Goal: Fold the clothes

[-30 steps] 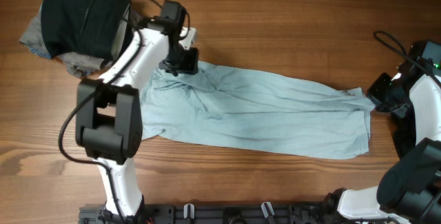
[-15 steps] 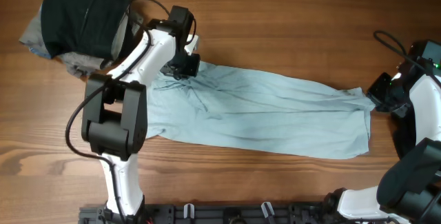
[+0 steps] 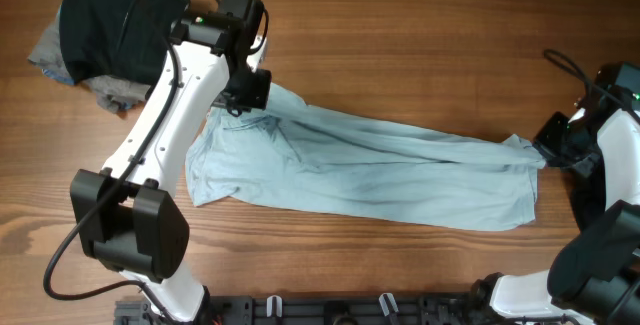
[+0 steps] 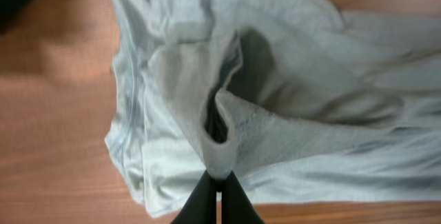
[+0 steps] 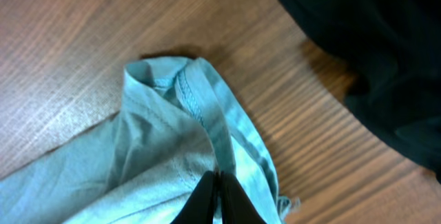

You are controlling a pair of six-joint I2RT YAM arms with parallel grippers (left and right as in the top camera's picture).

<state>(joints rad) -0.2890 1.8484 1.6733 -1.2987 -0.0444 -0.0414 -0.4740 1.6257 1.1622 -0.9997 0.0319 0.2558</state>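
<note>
A pale blue T-shirt (image 3: 380, 170) lies stretched lengthwise across the wooden table. My left gripper (image 3: 250, 93) is shut on its upper left edge. In the left wrist view the gripper (image 4: 219, 181) pinches a raised fold of the shirt (image 4: 310, 134), which hangs from it in loose folds. My right gripper (image 3: 545, 150) is shut on the shirt's far right corner. The right wrist view shows this gripper (image 5: 217, 179) clamping the stitched hem of the shirt (image 5: 151, 148). The fabric runs in a taut ridge between the two grippers.
A black garment (image 3: 110, 20) lies piled on a grey one (image 3: 105, 93) at the table's back left, just beside the left arm. A cable (image 3: 565, 65) trails at the right edge. A dark shape (image 5: 372, 52) fills the right wrist view's upper corner.
My left gripper closed on the shirt's upper left edge and drew it up and to the left. The shirt now runs taut toward the right gripper, which stayed shut on its corner.
</note>
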